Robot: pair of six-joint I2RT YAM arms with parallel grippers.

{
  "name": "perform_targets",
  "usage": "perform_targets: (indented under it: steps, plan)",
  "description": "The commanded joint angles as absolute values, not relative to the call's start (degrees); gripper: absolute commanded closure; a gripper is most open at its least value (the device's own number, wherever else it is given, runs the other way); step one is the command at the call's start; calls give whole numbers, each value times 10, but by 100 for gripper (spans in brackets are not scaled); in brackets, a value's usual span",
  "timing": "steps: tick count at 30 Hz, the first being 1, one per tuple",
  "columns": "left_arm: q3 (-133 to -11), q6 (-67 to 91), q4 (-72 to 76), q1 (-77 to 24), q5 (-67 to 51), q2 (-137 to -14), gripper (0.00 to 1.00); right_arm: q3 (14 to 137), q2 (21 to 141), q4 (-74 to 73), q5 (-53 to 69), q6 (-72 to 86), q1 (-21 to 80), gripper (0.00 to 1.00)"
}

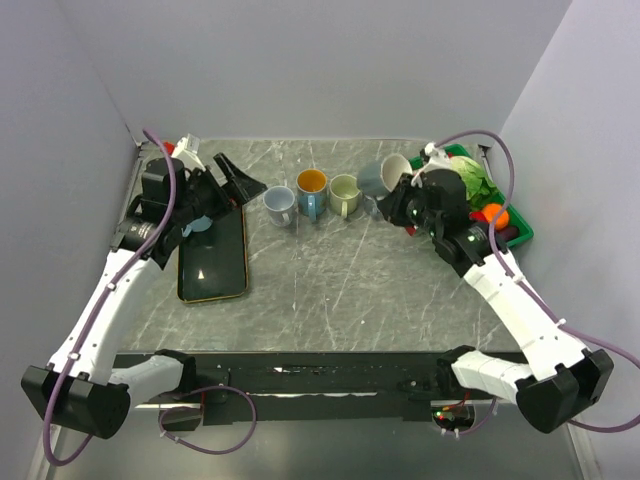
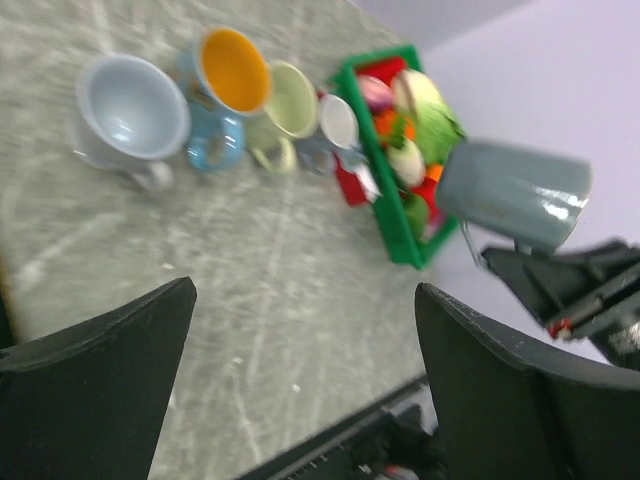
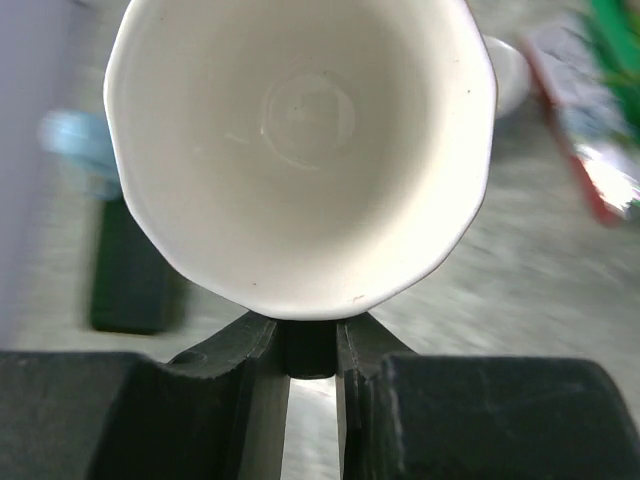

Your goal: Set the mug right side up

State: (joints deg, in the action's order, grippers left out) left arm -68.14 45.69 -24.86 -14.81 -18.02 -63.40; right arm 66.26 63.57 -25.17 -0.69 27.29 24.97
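The right gripper (image 1: 400, 203) is pinched on the grey mug (image 1: 381, 178), its jaws nearly together with the mug's handle clamped between them. In the right wrist view the mug's white inside (image 3: 300, 150) fills the space just above the fingertips (image 3: 262, 350), with its mouth turned straight toward the camera. In the left wrist view the mug (image 2: 515, 192) hangs tipped on its side, clear of the table (image 1: 330, 290).

To the left of the right gripper four mugs stand upright in a row, close together. A grey-blue mug is nearest to it, then the pale green mug. Next is the blue mug with the orange inside (image 1: 311, 192), then the pale blue mug (image 1: 280, 205). On the gripper's other side, just beside it, is a green basket (image 1: 520, 232) filled with vegetables.

The left gripper (image 1: 218, 190) is spread wide and holds nothing. In its wrist view the two black fingers (image 2: 100, 400) stand far apart at the bottom, with only bare table between them. The pale blue mug (image 2: 130, 110) is the closest thing ahead of it, and the rest of the row runs on beyond that. A black tray (image 1: 212, 258) lies flat on the table under and just behind this gripper.
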Motion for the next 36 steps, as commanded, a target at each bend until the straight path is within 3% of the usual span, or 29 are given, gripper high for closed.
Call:
perform_targets:
  steps: [1, 13, 32, 35, 36]
  plan:
    - [-718, 405, -294, -148, -98, -642, 4, 615, 622, -266, -117, 199, 246, 100]
    - [-716, 387, -294, -147, -97, -668, 4, 557, 729, -224, -132, 185, 231, 100]
    - [-721, 358, -322, -142, -54, -682, 4, 584, 899, -168, -190, 189, 206, 100]
    - [-724, 352, -330, -139, -47, -687, 4, 587, 903, -178, -186, 194, 205, 80]
    - [-724, 348, -330, -139, -40, -688, 4, 585, 899, -178, -185, 196, 204, 66]
